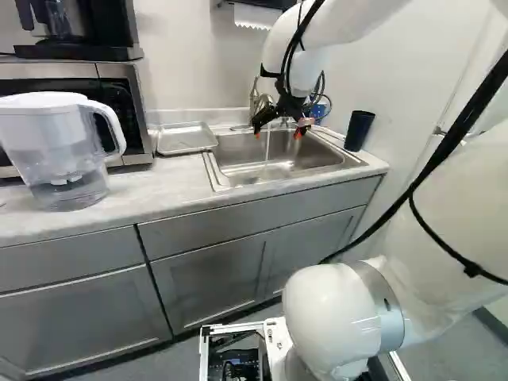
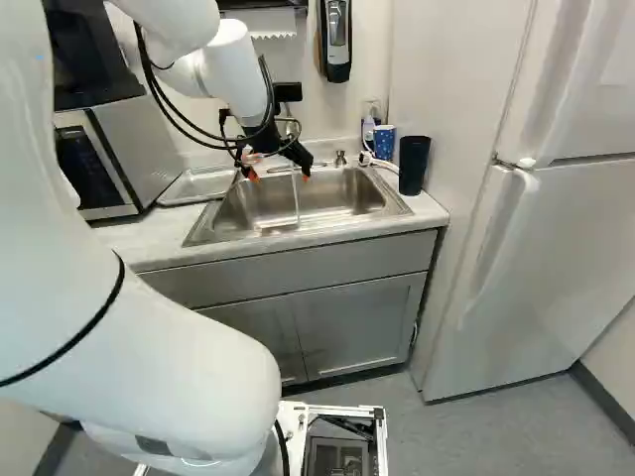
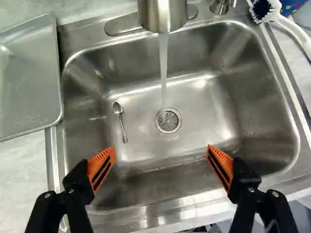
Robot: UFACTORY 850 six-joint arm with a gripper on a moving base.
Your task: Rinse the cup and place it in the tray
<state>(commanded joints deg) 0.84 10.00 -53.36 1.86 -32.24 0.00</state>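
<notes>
Bright even light, white glare on the sink (image 3: 199, 116), shaded basin corners

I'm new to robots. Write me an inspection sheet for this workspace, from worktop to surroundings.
Surface: pale counter; water running from the faucet into the sink.
Job's things: dark cup and blue patterned cup standing beside the sink; tray at its other side.
Clutter: spoon in the sink; brush behind it; pitcher on the counter.
Grippers: jaws open over the sink, holding nothing.
Cables: black cable along the arm.
Surroundings: microwave, fridge.
</notes>
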